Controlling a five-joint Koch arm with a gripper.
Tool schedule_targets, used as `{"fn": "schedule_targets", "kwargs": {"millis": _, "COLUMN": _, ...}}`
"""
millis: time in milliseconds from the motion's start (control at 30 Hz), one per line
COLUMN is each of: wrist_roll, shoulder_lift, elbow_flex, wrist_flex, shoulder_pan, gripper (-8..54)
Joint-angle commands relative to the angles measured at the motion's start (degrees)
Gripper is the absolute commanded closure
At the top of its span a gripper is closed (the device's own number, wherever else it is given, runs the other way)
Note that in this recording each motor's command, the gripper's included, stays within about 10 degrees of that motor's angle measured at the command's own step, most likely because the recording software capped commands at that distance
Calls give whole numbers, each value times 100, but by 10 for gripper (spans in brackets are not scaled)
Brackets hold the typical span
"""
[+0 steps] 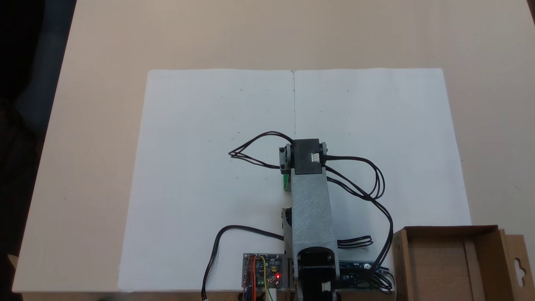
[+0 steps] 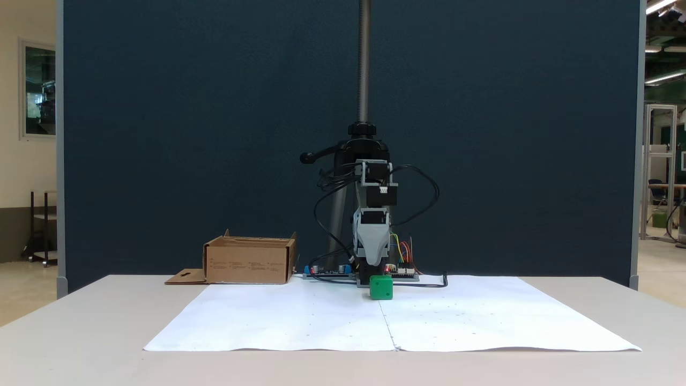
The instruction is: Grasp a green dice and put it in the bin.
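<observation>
The green dice (image 2: 381, 287) rests on the white paper, just in front of the arm's base in a fixed view. From above only a sliver of the dice (image 1: 286, 182) peeks out at the left edge of the folded grey arm (image 1: 311, 209). The gripper (image 2: 371, 271) points down right behind and above the dice; its tips are masked, so I cannot judge the jaws or any contact. The bin (image 1: 400, 259), a low brown cardboard box, stands at the lower right, with nothing on its floor. In the front view the bin (image 2: 249, 261) is left of the arm.
Two white paper sheets (image 1: 209, 167) cover the middle of the beige table. A circuit board (image 1: 263, 271) with a red light and loose black cables (image 1: 376, 184) lie around the arm's base. The bin's keyhole flap (image 1: 518, 267) sticks outward. A metal pole (image 2: 364, 64) rises behind the arm.
</observation>
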State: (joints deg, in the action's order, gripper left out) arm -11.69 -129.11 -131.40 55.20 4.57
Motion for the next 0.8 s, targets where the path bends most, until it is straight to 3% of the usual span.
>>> {"fn": "schedule_targets", "kwargs": {"millis": 0, "wrist_roll": -387, "shoulder_lift": -580, "elbow_flex": 44, "wrist_flex": 158, "shoulder_pan": 272, "gripper": 20}}
{"fn": "schedule_targets", "kwargs": {"millis": 767, "wrist_roll": -387, "shoulder_lift": -545, "elbow_flex": -598, "wrist_flex": -598, "shoulder_pan": 721, "gripper": 25}}
